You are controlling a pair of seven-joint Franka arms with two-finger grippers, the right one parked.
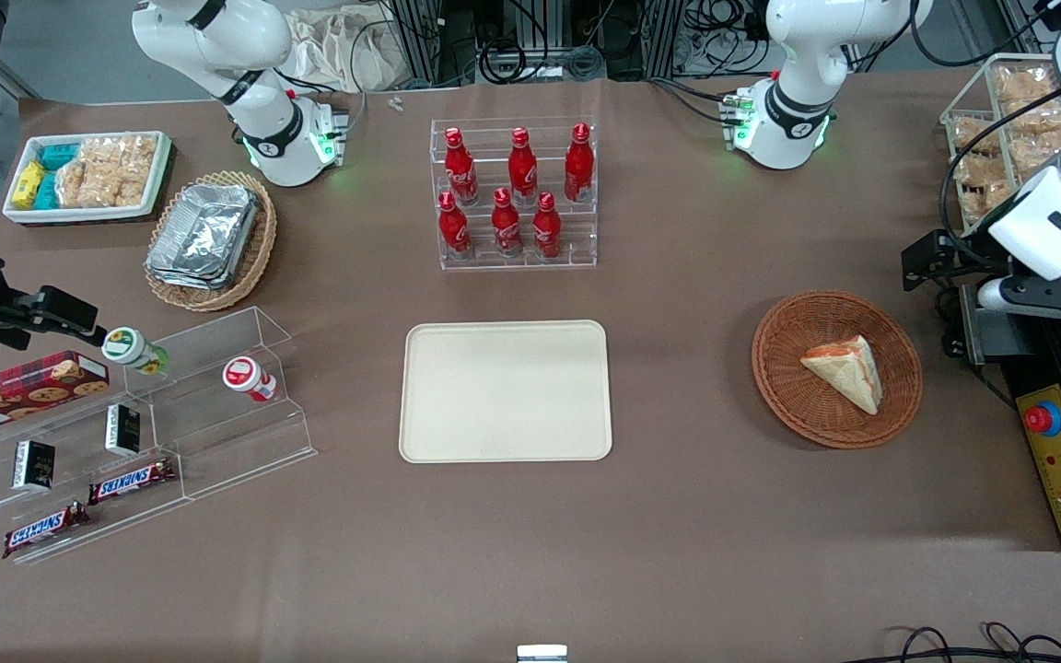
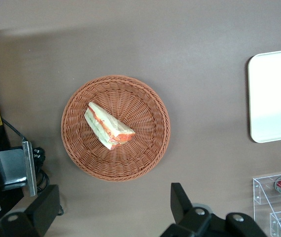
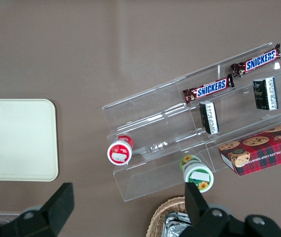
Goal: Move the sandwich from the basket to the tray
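The sandwich [image 1: 848,368], a white bread wedge with pink, orange and green filling, lies in the round reddish-brown wicker basket [image 1: 788,322]. The cream tray [image 1: 505,391] lies flat at the table's middle, bare. My left gripper [image 1: 931,262] hangs high above the table beside the basket, toward the working arm's end. In the left wrist view the gripper [image 2: 111,210] is open and empty, with the sandwich [image 2: 108,127] and the basket [image 2: 145,98] well below it and the tray's edge [image 2: 273,94] off to the side.
A clear rack of red bottles [image 1: 517,193] stands farther from the camera than the tray. A control box with a red button [image 1: 1060,460] and a wire basket of bagged snacks [image 1: 1000,129] sit at the working arm's end. A stepped acrylic shelf [image 1: 125,424], a tan basket of foil trays [image 1: 208,239] and a white snack bin [image 1: 88,175] sit at the parked arm's end.
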